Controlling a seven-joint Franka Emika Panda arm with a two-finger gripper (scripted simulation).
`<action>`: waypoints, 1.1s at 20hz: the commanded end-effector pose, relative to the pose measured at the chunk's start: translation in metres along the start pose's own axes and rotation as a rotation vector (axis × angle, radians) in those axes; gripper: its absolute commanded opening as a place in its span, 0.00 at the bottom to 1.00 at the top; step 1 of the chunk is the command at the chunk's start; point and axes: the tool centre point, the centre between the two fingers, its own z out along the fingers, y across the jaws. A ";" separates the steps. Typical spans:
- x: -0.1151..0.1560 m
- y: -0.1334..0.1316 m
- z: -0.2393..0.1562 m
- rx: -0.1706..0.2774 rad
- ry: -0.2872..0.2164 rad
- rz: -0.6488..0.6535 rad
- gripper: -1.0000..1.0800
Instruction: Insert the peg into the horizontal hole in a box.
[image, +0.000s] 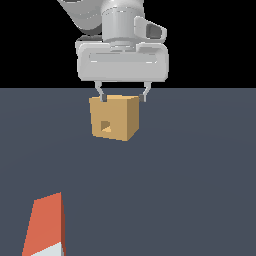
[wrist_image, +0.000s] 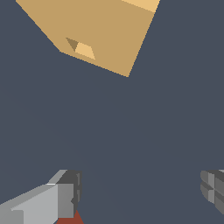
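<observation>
The gripper (image: 122, 95) hangs wide open and empty in front of the box (image: 115, 118), whose hole (image: 105, 125) faces the camera, while the peg (image: 46, 226) lies well apart nearer the camera, seemingly stiff, light and best gripped across its orange shaft.

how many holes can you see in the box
1. A small squarish hole sits in the lower left part of the box face turned toward the exterior camera, on the exterior view's left side. The box's far faces are hidden, so more could exist.
</observation>
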 end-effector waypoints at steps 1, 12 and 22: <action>0.000 0.000 0.000 0.000 0.000 0.000 0.96; -0.023 -0.012 0.009 -0.001 -0.001 -0.041 0.96; -0.084 -0.036 0.032 -0.004 -0.002 -0.142 0.96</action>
